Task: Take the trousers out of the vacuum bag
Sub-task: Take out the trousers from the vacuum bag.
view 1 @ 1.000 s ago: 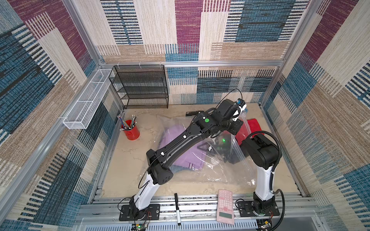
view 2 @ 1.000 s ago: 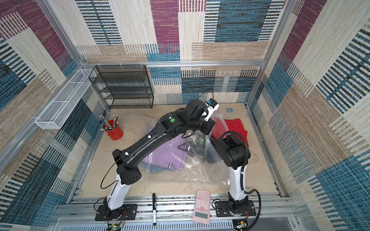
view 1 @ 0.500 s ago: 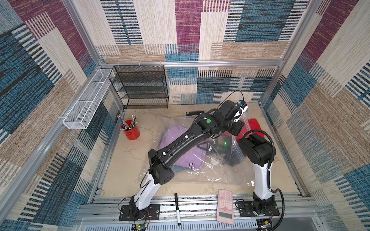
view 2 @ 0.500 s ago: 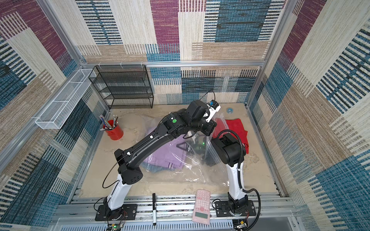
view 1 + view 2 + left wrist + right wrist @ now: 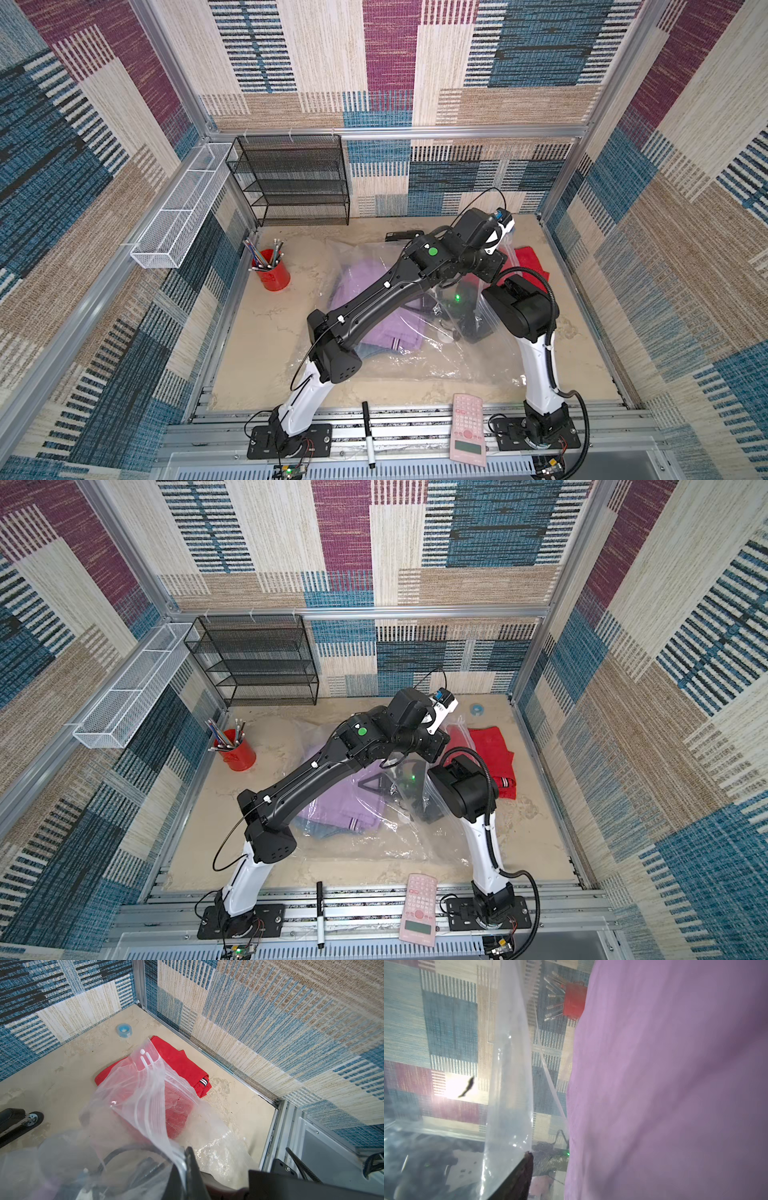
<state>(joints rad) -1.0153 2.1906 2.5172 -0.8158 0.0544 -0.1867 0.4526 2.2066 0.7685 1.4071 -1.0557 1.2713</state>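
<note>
Left pincer (image 5: 188, 1159) pinches vacuum bag (image 5: 145, 1093) mouth. Right pincer (image 5: 530, 1157) inside bag, can't tell if spread. lilac trousers (image 5: 374, 328) lie just left of it, mid-frame; right arm nearer. Red trousers (image 5: 494, 750) already out, right side.

The clear, crinkly vacuum bag (image 5: 436, 365) is lying across the tabletop (image 5: 270, 332), its zip-edged end standing raised. 2 folded pairs are sitting inside: the lilac trousers (image 5: 395, 336) resting on the faded denim trousers (image 5: 326, 833). The red trousers (image 5: 494, 754) are lying folded outside, just beside that raised end.
</note>
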